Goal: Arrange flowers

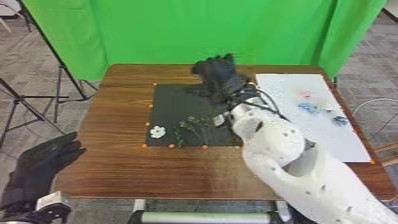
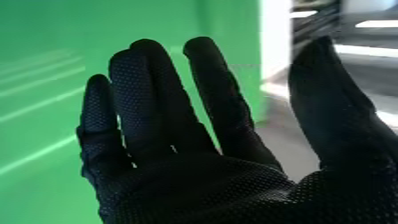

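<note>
Green curtain (image 1: 213,30) backs the tabletop (image 1: 115,170). White flower (image 1: 157,132) and leafy stems (image 1: 192,126) lie loose on the black mat (image 1: 174,105); small coloured blooms (image 1: 308,107) wait on the white sheet (image 1: 342,142) (arranging looks barely begun). Right hand (image 1: 217,72), raised near the mat's far edge: fingers (image 2: 206,65) straight, apart, empty. Left hand (image 1: 44,160): fingers extended beside the tabletop.

white flower (image 1: 157,132), pink flower (image 1: 306,94), black mat (image 1: 174,106), white sheet (image 1: 344,141), brown table (image 1: 111,160), green curtain (image 1: 191,30).
</note>
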You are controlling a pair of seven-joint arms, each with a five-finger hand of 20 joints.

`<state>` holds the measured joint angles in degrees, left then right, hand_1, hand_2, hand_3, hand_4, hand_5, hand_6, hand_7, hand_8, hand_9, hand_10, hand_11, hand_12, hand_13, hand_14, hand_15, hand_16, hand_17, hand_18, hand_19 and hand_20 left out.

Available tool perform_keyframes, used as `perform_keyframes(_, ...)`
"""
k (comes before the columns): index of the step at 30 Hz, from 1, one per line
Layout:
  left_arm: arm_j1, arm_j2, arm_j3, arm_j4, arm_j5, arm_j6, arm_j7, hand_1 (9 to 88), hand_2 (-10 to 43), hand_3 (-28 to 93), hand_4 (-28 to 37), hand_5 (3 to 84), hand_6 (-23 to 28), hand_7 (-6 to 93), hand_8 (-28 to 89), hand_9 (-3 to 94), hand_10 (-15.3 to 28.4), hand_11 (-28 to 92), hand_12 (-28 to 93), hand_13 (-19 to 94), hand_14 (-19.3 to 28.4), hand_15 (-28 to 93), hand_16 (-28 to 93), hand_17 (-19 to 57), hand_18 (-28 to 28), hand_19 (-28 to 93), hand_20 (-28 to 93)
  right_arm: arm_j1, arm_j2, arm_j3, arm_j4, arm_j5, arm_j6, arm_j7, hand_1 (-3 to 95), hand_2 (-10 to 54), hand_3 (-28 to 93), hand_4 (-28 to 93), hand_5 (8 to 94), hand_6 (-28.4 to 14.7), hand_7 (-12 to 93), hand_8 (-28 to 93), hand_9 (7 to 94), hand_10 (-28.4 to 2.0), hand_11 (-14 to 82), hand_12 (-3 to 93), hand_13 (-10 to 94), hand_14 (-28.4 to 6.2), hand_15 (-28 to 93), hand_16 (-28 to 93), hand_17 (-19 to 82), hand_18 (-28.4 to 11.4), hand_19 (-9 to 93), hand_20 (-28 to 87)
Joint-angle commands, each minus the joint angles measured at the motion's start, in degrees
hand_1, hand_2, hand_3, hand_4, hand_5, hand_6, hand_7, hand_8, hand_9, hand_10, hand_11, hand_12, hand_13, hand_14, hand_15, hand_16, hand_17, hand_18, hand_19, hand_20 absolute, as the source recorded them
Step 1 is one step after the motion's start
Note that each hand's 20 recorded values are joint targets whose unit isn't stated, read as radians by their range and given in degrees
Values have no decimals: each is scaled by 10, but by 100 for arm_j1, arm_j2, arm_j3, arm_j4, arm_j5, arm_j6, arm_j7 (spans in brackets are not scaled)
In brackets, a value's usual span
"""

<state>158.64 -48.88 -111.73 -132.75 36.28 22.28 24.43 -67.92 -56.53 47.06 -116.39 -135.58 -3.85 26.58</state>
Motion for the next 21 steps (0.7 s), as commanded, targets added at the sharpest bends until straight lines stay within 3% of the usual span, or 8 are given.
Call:
perform_keyframes(1, -138, -45, 142, -32, 47, -6, -70, 271, 60, 832, -135, 463, 141, 144, -85, 391, 224, 372, 92, 281, 284, 607, -128, -94, 215, 571, 121, -1552, 1380, 1592, 221, 220, 522, 622, 177, 61, 831, -234, 512, -88, 188, -118, 458, -268, 365, 195, 308, -282, 785, 136, 70, -284, 659, 427)
perform_keyframes(4, -190, -80, 188, -32, 104, -60, -145, 271, 60, 832, -135, 464, 141, 145, -86, 389, 223, 370, 91, 277, 284, 603, -129, -95, 214, 569, 120, -2139, 1583, 2229, 321, 239, 683, 804, 182, 56, 837, -236, 520, -89, 194, -121, 471, -257, 361, 190, 328, -272, 785, 131, 78, -284, 666, 421)
perform_keyframes(10, -217, -40, 273, -26, 105, -28, -78, 270, 60, 832, -135, 464, 141, 144, -86, 390, 223, 367, 91, 274, 283, 596, -128, -98, 213, 566, 118, -2898, 1769, 3139, 572, 180, 921, 1052, 190, 50, 844, -241, 536, -90, 205, -125, 490, -239, 368, 189, 353, -257, 787, 129, 92, -284, 678, 410)
perform_keyframes(21, -355, 42, 477, 24, 122, -40, -33, 270, 60, 832, -135, 463, 141, 145, -86, 387, 221, 365, 91, 273, 283, 593, -125, -99, 212, 564, 118, -3132, 1799, 3661, 1046, 172, 530, 1269, 191, 47, 848, -245, 536, -91, 207, -128, 487, -236, 367, 187, 353, -251, 784, 132, 94, -284, 692, 387)
